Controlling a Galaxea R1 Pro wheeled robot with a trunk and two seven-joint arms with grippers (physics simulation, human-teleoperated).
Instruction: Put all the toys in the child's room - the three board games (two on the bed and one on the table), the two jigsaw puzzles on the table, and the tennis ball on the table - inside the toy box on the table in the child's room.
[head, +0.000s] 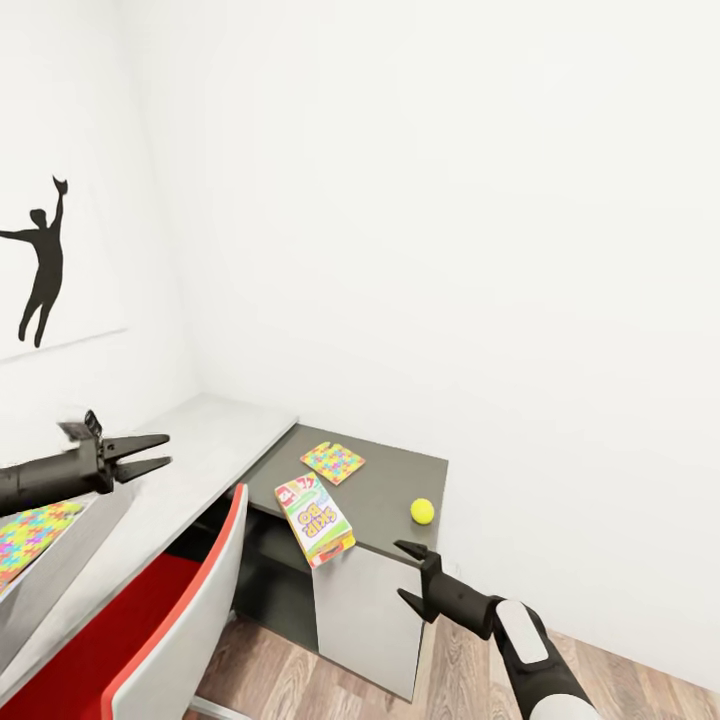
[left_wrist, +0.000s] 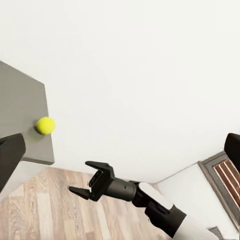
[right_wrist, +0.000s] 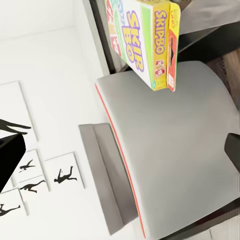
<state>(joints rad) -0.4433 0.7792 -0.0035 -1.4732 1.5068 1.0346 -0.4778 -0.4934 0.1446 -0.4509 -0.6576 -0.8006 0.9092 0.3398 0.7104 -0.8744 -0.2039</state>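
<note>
Green-white SKIP-BO box flat, long axis overhanging the dark cabinet front edge, both hands spread, empty.

Bright, even, diffuse light; no visible source. White walls near blown out, corner barely readable. Shadows faint and soft, darkest under desk. No glare. Renders sharp; slight wide-angle stretch at head view edges.

Red-seated, grey-backed chair by white wall
</note>
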